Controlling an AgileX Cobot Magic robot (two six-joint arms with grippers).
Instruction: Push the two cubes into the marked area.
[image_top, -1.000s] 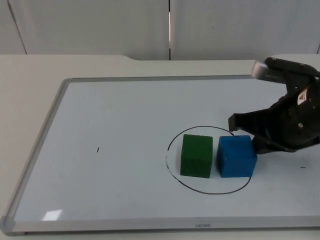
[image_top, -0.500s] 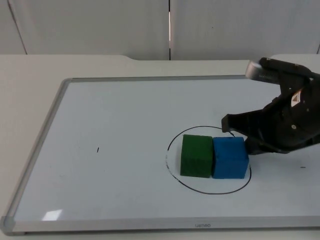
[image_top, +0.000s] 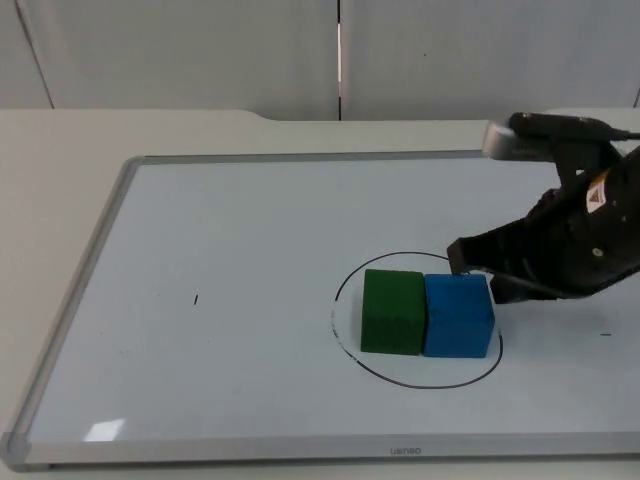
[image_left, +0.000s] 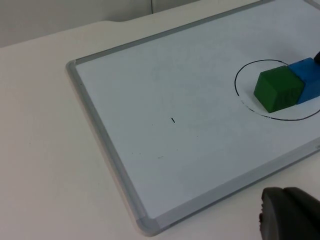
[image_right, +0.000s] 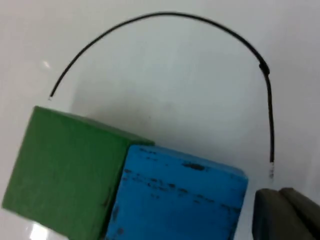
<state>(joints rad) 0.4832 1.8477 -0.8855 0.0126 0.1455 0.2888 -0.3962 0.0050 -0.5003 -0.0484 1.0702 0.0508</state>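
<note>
A green cube (image_top: 392, 312) and a blue cube (image_top: 458, 316) stand side by side, faces touching, inside the black drawn circle (image_top: 345, 280) on the whiteboard (image_top: 230, 230). The blue cube's right edge lies close to the circle's line. My right gripper (image_top: 478, 270) is just off the blue cube's right rear corner, shut and holding nothing. In the right wrist view its fingertips (image_right: 285, 215) sit right beside the blue cube (image_right: 175, 200), with the green cube (image_right: 65, 170) beyond. My left gripper (image_left: 292, 215) waits off the board's near edge, shut, far from the green cube (image_left: 277, 89).
The whiteboard has a raised grey frame (image_top: 85, 290) all around, and a short black tick mark (image_top: 196, 299) lies on its left half. White table (image_top: 60, 150) surrounds the board, with the grey partition wall (image_top: 200, 50) behind.
The right gripper pushed the blue cube left until it met the green cube, closing the gap between them. Since then the gripper has drawn back slightly to the right.
</note>
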